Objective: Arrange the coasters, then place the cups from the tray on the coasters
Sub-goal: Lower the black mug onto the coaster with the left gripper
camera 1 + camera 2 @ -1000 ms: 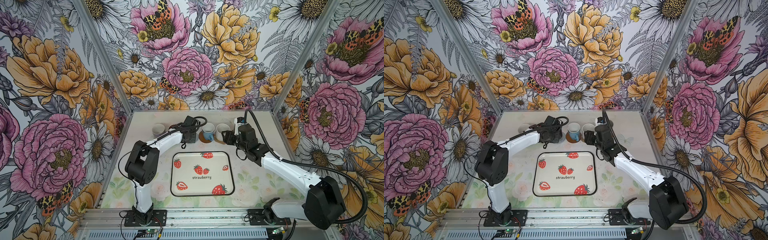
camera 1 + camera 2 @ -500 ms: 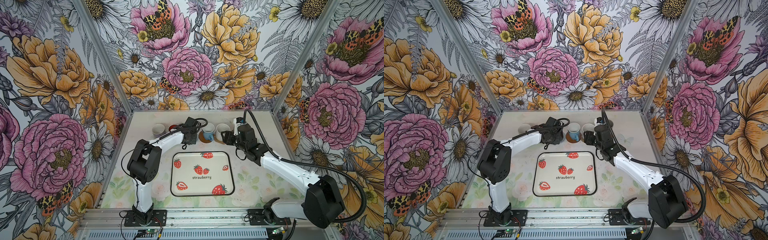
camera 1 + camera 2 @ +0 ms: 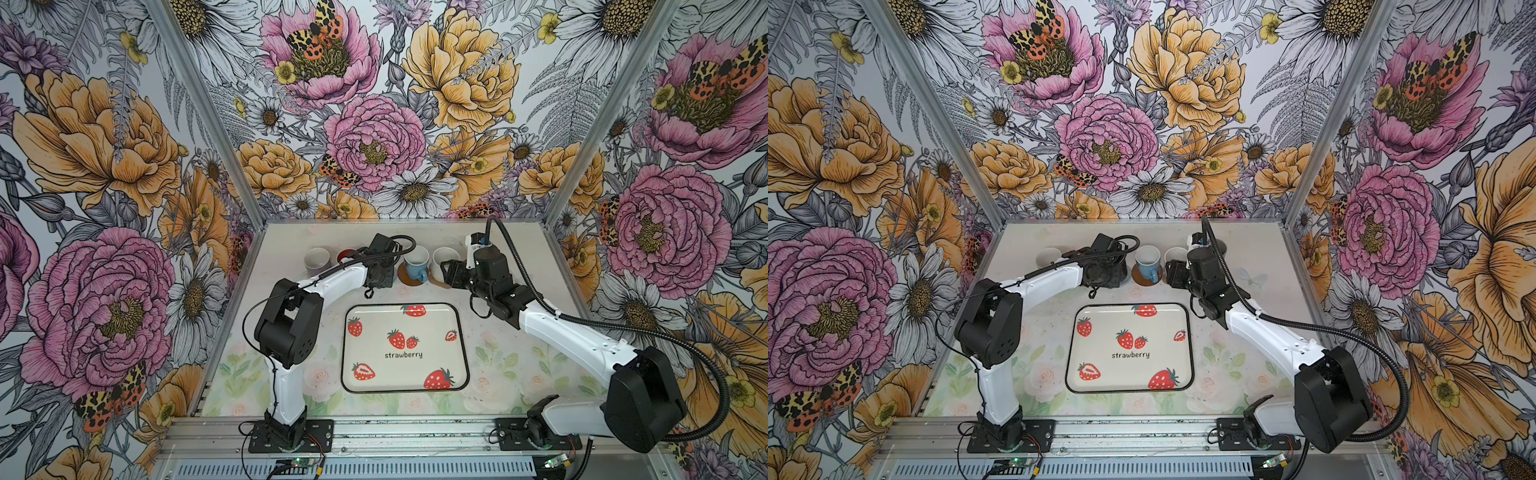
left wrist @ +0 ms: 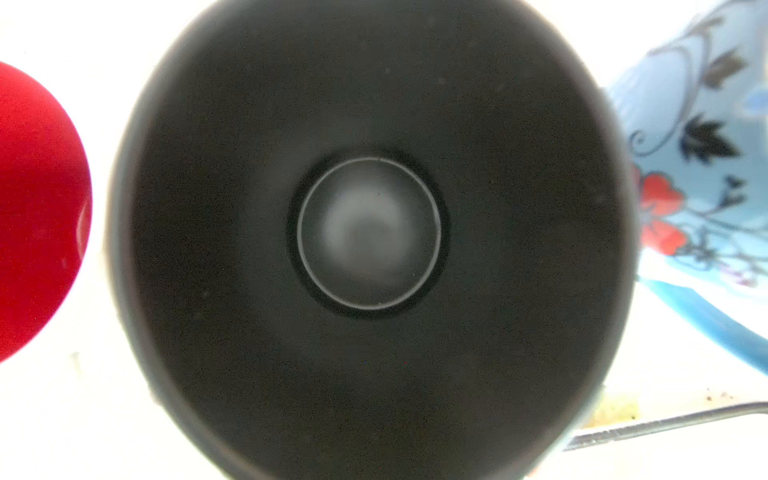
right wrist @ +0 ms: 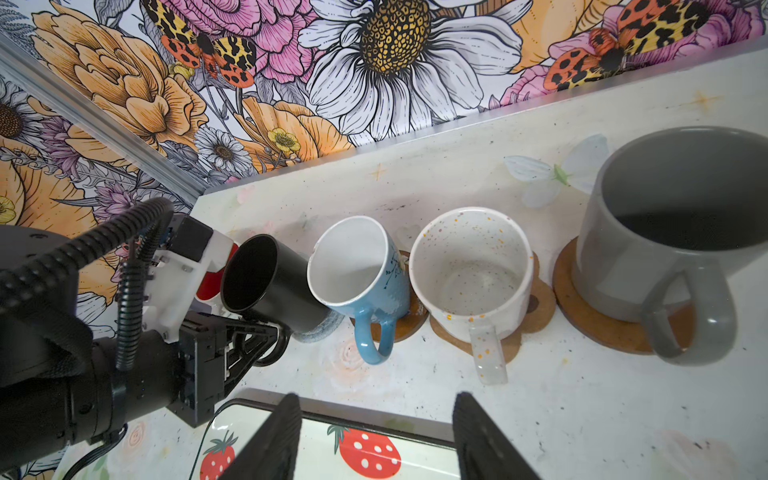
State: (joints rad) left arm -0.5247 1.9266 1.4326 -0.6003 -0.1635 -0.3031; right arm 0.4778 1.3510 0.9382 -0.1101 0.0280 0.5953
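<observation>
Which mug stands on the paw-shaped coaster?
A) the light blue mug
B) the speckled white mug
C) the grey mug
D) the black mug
B: in the right wrist view the speckled white mug sits on the tan paw-shaped coaster, whose lobes show beneath it.

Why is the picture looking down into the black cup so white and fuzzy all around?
Left wrist view: the black cup fills it, dark inside; the table glares white, and the red cup and blue cup blur at the edges. Right wrist view: sharp, but the lens makes the grey cup bulge. Both top views: even light, crisp tray.
</observation>
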